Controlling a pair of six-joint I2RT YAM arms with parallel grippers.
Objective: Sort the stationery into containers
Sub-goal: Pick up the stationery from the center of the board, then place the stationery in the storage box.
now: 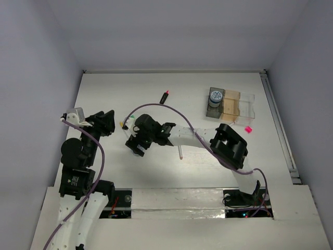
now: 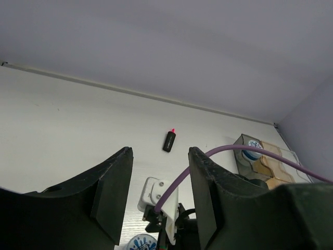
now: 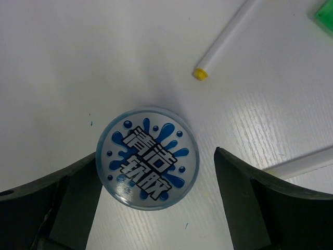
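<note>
Two round rolls show, and only one is loose. The loose blue-white roll (image 3: 147, 158) lies flat on the white table (image 3: 57, 57), printed face up. It is directly below the right gripper (image 3: 156, 153), whose black jaws stand wide apart on either side of it and grip nothing.

From the right wrist, the roll sits off centre between the jaws. Its rim meets or nearly meets the finger on the picture's left, while a strip of bare table separates it from the other finger. As a disc it has no long axis in plan, so I judge the jaw heading matters little. What counts is that the jaws close across its widest line.

The roll looks like hard, glossy clear plastic with a blue splash print and white characters, likely to slip if caught off centre. The table shows a faint painted wood grain. A thin white pen (image 3: 223, 39) with a yellow tip lies beyond the fingertips, slanting away, clear of the jaws.

The left gripper (image 2: 159, 156) hangs near the right one, jaws parted and empty. It faces a short black highlighter (image 2: 169, 140) with a pink cap farther out on the table.

The containers (image 1: 248, 110) lie well apart to the right, on the right arm's side. The second roll (image 1: 215, 97) stands in the dark grey tray (image 1: 210, 110). The right arm is the nearer for both pick and drop.
</note>
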